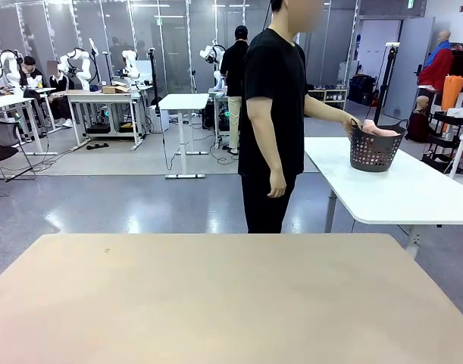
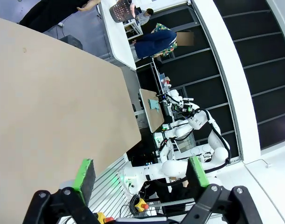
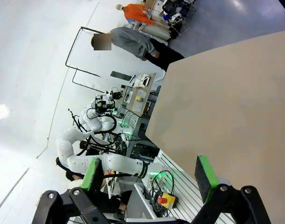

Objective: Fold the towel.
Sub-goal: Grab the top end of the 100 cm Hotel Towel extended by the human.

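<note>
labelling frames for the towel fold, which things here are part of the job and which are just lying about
Job: salmon-pink terry towel, bunched in the dark perforated plastic basket; beige tabletop in front.
Around: white table under the basket; small white desk behind; black office chair, far left.

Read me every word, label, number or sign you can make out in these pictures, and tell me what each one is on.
No text here is readable.
The small green sign at the top edge of the front view: too small to read.
The yellow sticker on a panel in the right wrist view: blurred, unreadable.
The dark basket, the pink towel in it and the tan table: no print to be seen.
</note>
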### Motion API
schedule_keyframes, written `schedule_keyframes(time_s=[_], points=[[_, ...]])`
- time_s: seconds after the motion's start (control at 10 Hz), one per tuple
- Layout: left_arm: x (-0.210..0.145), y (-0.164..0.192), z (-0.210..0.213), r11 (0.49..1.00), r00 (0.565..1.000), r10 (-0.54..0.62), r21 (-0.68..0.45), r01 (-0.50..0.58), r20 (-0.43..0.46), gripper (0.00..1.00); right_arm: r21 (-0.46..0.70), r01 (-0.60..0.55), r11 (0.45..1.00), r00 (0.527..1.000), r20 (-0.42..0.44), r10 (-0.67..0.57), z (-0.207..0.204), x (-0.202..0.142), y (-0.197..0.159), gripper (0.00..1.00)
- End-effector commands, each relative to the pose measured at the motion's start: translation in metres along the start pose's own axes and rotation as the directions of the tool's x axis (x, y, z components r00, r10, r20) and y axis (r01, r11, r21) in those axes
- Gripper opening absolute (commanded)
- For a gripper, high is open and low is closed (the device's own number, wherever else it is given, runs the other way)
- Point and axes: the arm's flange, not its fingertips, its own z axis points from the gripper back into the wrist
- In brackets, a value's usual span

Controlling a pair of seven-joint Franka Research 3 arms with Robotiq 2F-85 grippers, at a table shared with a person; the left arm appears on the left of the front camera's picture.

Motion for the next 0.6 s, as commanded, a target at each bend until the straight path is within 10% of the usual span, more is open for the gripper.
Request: schedule_keyframes(time_s=[0.0, 0.5], points=[[0.0008, -0.0001, 0.0018, 1.0, 1.0, -0.021, -0.019, 0.021, -0.001, 1.0, 0.01, -0.018, 1.0, 1.0, 0.007, 0.017, 0.0003, 0.0017, 0.003, 1.0], [0.0008, -0.0001, 0.0018, 1.0, 1.0, -0.021, -0.019, 0.021, -0.001, 1.0, 0.01, -0.018, 1.0, 1.0, 0.007, 0.017, 0.0003, 0.0017, 0.003, 1.0]])
